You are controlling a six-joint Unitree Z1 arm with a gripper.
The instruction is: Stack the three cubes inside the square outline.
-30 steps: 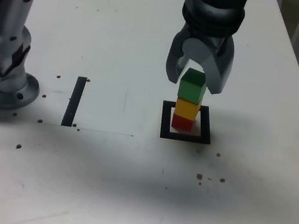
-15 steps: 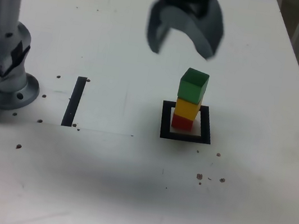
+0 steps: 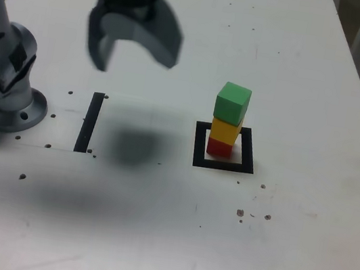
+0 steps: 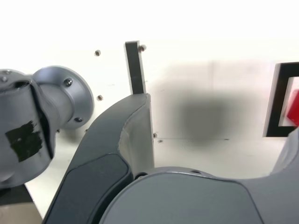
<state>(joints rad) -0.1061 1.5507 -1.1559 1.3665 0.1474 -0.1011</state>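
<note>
Red cube [image 3: 219,147] half hidden under yellow [image 3: 225,130], hand [image 3: 132,48] blurred

No readable text, label, brand or number shows anywhere.

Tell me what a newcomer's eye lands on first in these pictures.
A three-cube tower: the green cube on the yellow cube on the red cube, inside the square outline. The gripper hangs blurred toward the exterior view's upper left, jaws open and empty, its shadow beside the black strip.
</note>
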